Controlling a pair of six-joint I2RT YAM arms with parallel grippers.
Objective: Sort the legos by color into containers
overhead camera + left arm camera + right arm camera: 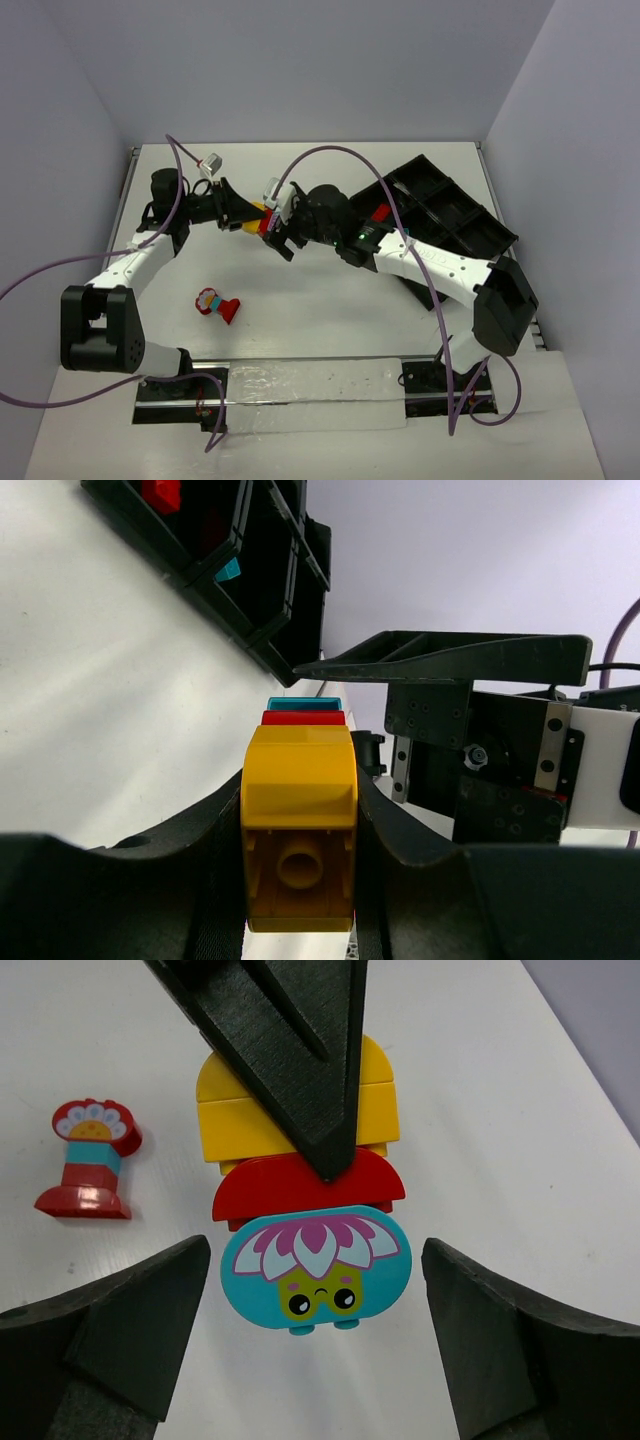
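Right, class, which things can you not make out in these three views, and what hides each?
Top view: brick stack too small, crowded by left gripper and right gripper.
Right wrist view: the left gripper's finger covers the yellow brick's middle.
Left wrist view: tray cut off by the top edge; most compartments unseen.

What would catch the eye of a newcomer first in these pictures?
Most striking is the yellow, red and cyan stack, clamped in the left gripper mid-table, while the right gripper spreads its open fingers on either side of the stack's cyan end. A smaller clump stands front left, and the black tray lies far right.
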